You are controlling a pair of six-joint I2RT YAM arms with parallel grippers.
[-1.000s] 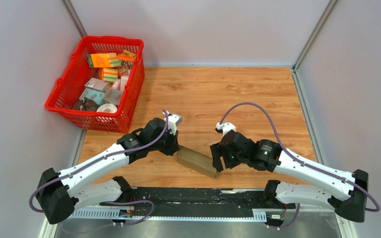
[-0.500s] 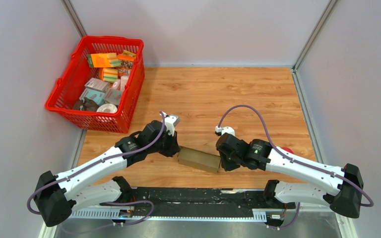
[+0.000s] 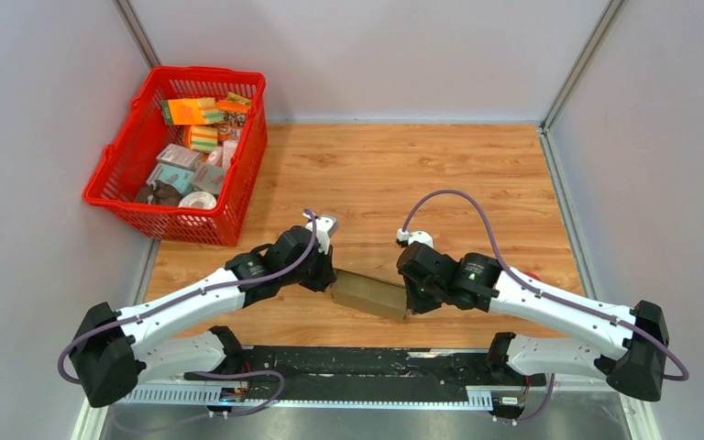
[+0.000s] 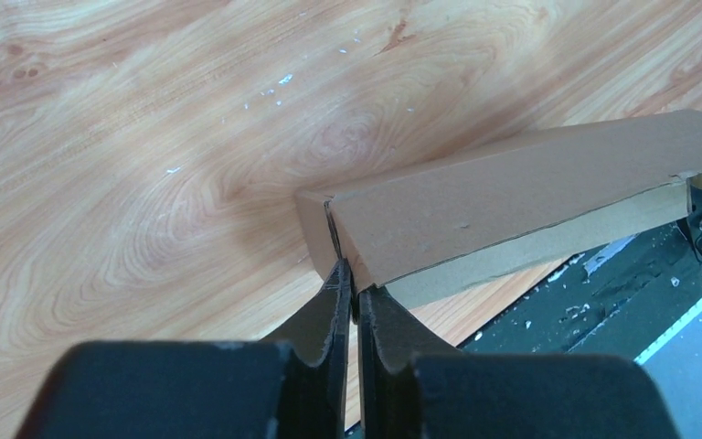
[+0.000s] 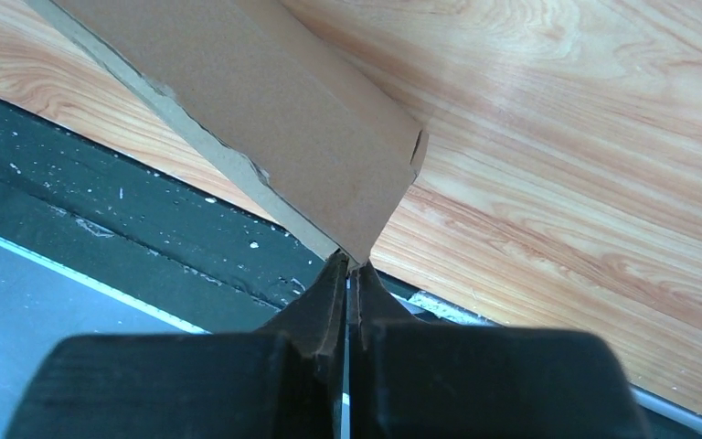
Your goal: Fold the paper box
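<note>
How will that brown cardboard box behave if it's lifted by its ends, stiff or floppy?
Probably light: the paper box is plain cardboard with a thin raw edge. Likely fairly stiff lengthwise, since its walls look straight between the left gripper and right gripper. It may twist or slip, as they meet only its end corners.

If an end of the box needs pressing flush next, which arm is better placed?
Probably either, at its own end. The right gripper is shut to a blunt tip against the box end, where a flap edge looks slightly proud. The left gripper sits at an end where a flap edge stands open.
</note>
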